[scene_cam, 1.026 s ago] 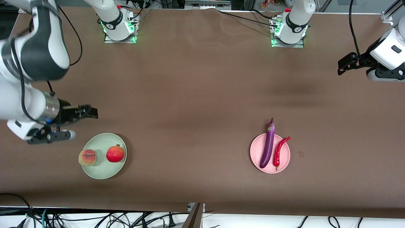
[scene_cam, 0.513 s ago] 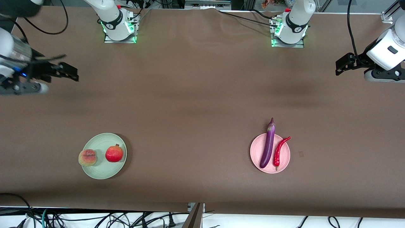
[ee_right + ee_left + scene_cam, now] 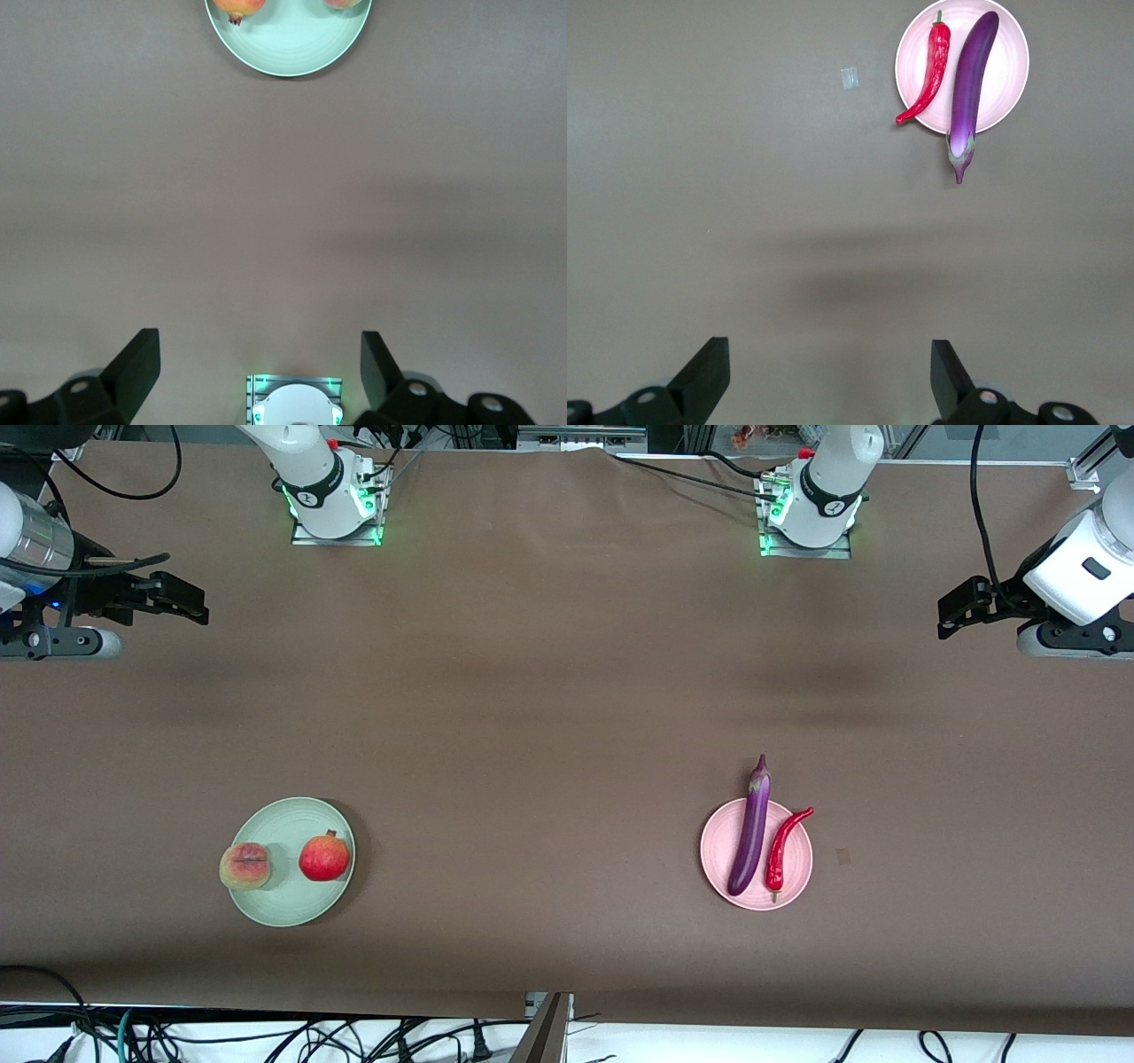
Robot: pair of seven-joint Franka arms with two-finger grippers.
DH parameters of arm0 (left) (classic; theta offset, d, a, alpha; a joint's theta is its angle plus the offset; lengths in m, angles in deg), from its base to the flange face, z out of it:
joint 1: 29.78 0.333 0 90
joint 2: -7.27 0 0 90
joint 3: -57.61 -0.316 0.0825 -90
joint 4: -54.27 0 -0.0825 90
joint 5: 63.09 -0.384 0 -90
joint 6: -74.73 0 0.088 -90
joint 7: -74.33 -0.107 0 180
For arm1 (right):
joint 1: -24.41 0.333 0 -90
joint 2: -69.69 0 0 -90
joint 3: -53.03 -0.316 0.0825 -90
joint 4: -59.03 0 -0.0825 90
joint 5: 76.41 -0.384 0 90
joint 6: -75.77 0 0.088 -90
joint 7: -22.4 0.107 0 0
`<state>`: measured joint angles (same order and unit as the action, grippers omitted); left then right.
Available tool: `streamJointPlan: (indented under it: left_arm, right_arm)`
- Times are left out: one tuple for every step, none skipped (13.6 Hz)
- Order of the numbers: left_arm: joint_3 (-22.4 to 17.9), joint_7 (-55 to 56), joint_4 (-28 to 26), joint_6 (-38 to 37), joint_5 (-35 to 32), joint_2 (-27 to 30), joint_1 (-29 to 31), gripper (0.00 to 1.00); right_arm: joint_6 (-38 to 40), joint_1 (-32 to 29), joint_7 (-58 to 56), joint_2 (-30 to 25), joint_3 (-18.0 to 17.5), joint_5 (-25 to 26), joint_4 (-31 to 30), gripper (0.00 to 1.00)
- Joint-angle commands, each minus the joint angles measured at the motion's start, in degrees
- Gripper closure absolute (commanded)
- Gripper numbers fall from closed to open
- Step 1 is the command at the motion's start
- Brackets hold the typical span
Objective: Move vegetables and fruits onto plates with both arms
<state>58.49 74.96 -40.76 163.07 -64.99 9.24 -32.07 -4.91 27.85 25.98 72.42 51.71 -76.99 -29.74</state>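
Note:
The pale green plate (image 3: 288, 824) holds the peach (image 3: 245, 866) at its rim and the pomegranate (image 3: 323, 858). The pink plate (image 3: 797, 868) holds the purple eggplant (image 3: 752, 828), whose stem end overhangs the rim, and the red chili (image 3: 781, 850). My right gripper (image 3: 190, 607) is open and empty, high over the right arm's end of the table. My left gripper (image 3: 952, 607) is open and empty over the left arm's end. The left wrist view shows its gripper (image 3: 830, 376), the eggplant (image 3: 970, 75) and the chili (image 3: 928, 75). The right wrist view shows its gripper (image 3: 261, 372) and the green plate (image 3: 288, 44).
The two arm bases (image 3: 332, 500) (image 3: 811, 509) stand at the table's edge farthest from the front camera; the right arm's base also shows in the right wrist view (image 3: 292, 403). A small pale mark (image 3: 843, 856) lies on the brown table beside the pink plate. Cables hang below the near edge.
My right gripper has moved up and away from the green plate toward the right arm's end of the table. The pomegranate shifted slightly on the plate. The left gripper has barely moved.

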Motion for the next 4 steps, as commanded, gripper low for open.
streamJointPlan:
  left_arm:
    - [-0.1, -1.2, 1.1, 0.0, 0.7, -0.4, -0.2, 0.0]
    - [-0.1, -1.2, 1.1, 0.0, 0.7, -0.4, -0.2, 0.0]
    - [-0.1, -1.2, 1.1, 0.0, 0.7, -0.4, -0.2, 0.0]
    - [-0.1, -1.2, 1.1, 0.0, 0.7, -0.4, -0.2, 0.0]
  right_arm:
    - [0.3, -0.4, 0.7, 0.1, -0.6, 0.7, 1.1, 0.0]
    - [0.3, -0.4, 0.6, 0.3, -0.6, 0.7, 1.2, 0.0]
    - [0.4, -0.4, 0.3, 0.4, -0.6, 0.8, 1.7, 0.0]
    - [0.4, -0.4, 0.3, 0.5, -0.5, 0.8, 1.8, 0.0]
